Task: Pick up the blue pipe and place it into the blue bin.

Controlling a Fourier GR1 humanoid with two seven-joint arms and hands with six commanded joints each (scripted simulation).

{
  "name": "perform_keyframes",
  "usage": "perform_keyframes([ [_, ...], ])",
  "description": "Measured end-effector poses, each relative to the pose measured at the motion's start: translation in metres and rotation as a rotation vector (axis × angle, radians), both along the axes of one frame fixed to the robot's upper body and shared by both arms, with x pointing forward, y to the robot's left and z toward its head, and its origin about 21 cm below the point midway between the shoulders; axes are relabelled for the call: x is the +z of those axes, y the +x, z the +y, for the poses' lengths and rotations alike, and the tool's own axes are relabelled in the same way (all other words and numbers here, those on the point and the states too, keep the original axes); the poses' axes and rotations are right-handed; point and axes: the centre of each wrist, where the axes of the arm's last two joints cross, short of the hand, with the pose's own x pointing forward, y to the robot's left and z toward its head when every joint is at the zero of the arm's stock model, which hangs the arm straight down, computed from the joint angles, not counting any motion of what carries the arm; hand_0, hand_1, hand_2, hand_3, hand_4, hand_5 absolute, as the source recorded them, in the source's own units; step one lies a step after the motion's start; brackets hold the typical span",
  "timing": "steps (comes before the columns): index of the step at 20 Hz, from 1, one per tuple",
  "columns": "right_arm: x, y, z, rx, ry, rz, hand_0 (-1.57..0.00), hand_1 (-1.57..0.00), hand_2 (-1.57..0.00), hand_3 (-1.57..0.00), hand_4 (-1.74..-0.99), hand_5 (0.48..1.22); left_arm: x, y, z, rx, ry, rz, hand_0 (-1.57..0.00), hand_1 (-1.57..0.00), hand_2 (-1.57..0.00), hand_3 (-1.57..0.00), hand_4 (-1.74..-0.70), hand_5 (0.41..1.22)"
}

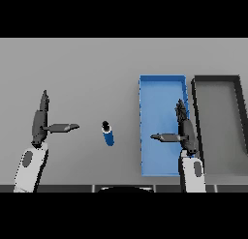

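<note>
blue pipe (108,134): on grey surface (87,73), left of blue bin (144,136), untouched
right hand (184,131): fingers spread, over bin's right edge
left hand (41,122): fingers spread, far left of bin

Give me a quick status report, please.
Both hands open: left hand, right hand over blue bin. Blue pipe on table, untouched. Path clear.

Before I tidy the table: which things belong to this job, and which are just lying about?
Job: blue pipe, on the table; blue bin, right of it; both open hands, left hand, right hand.
Lying about: dark grey bin, beside the blue bin.
</note>
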Motion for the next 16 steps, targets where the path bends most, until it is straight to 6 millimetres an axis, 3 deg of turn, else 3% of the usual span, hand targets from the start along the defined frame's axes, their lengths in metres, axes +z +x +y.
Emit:
perform_keyframes([
  [6, -0.002, 0.003, -0.004, -0.004, 0.003, 0.009, 0.00, 0.00, 0.00, 0.00, -1.254, 0.598, 0.001, 0.002, -0.005, -0.001, 0.001, -0.015, 0.00, 0.00, 0.00, 0.00, -1.19, 0.605],
  [8, 0.000, -0.016, -0.021, 0.076, -0.185, -0.058, 0.00, 0.00, 0.00, 0.00, -1.251, 0.597, 0.003, -0.006, 0.024, -0.202, 0.063, 0.030, 0.00, 0.00, 0.00, 0.00, -1.19, 0.604],
  [10, 0.005, -0.024, -0.021, 0.118, -0.262, -0.065, 0.00, 0.00, 0.00, 0.00, -1.244, 0.596, 0.000, -0.011, 0.035, -0.286, 0.072, 0.042, 0.00, 0.00, 0.00, 0.00, -1.19, 0.603],
  [16, 0.012, -0.027, -0.017, 0.141, -0.282, -0.043, 0.00, 0.00, 0.00, 0.00, -1.226, 0.596, 0.002, -0.020, 0.031, -0.472, 0.113, 0.051, 0.00, 0.00, 0.00, 0.00, -1.17, 0.592],
])
